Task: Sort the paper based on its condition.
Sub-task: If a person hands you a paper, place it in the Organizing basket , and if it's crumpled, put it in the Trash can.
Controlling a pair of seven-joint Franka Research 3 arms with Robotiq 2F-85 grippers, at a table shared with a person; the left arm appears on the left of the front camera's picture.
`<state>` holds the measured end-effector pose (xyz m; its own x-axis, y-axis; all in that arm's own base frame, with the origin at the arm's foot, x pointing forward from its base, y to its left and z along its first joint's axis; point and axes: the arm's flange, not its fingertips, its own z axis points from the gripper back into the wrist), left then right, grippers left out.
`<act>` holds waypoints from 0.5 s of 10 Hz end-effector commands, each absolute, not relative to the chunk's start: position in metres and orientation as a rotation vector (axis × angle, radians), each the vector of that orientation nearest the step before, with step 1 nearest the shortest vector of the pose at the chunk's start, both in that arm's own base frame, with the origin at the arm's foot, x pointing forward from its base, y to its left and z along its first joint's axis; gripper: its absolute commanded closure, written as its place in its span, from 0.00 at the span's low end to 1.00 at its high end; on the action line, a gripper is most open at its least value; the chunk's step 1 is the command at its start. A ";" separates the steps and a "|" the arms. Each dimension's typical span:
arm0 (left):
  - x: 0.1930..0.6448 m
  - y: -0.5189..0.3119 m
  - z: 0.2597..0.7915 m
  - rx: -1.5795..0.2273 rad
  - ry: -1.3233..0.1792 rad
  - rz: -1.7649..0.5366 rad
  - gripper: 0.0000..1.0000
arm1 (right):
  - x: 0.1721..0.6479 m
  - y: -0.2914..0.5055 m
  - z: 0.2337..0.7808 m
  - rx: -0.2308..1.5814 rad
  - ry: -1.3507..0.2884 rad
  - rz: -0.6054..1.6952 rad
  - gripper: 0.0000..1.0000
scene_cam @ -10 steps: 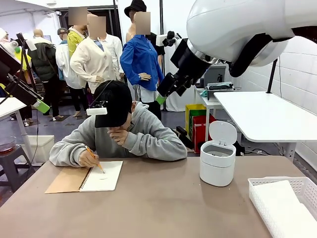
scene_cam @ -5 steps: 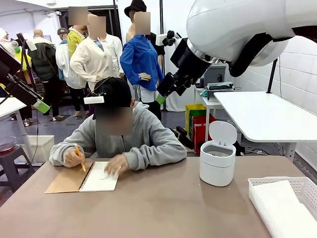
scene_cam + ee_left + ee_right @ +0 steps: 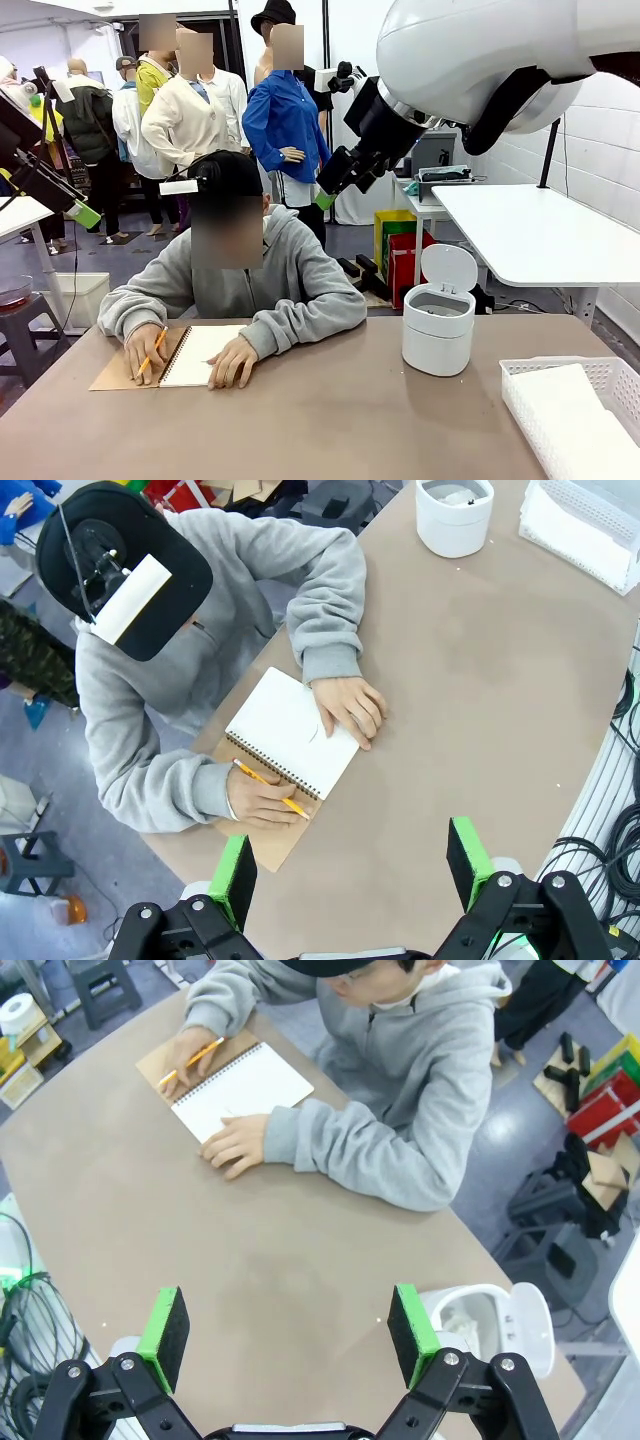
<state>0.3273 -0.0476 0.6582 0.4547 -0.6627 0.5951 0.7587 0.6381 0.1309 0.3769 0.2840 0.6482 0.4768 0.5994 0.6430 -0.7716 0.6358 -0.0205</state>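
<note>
The paper [image 3: 572,415] lies flat in a white lattice basket [image 3: 520,372] at the near right corner of the table [image 3: 330,425]. Its edges run along the basket walls. In the front view its long axis appears to slant from the far left toward the near right, where the picture edge cuts it off. I cannot tell how many sheets are stacked there. In the left wrist view the same paper [image 3: 572,535] sits in the basket [image 3: 600,495] to the right of a small white bin [image 3: 455,515]. In the front view that bin [image 3: 438,328] stands just left of the basket with its lid tipped up.

Well apart, at the far left of the table, an open spiral notebook [image 3: 195,352] lies with its brown cover folded out. The person rests 1 hand [image 3: 233,362] flat on its white page. The other hand [image 3: 143,352] holds a yellow pencil [image 3: 153,350] over the cover.

The left gripper [image 3: 352,872] hangs high above the table, near the notebook. Its 2 green pads [image 3: 235,878] are spread wide, with nothing between them. The right gripper [image 3: 288,1325] hangs over bare tabletop between the notebook and the bin. It is fully spread too, grips nothing and touches nothing.
</note>
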 end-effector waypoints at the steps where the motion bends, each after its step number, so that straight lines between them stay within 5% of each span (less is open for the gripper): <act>1: 0.327 -0.048 0.659 -0.160 -0.659 -0.882 0.00 | 0.377 0.283 0.649 0.290 -0.667 0.847 0.00; 5: 0.327 -0.048 0.659 -0.160 -0.659 -0.882 0.00 | 0.377 0.283 0.649 0.290 -0.667 0.847 0.00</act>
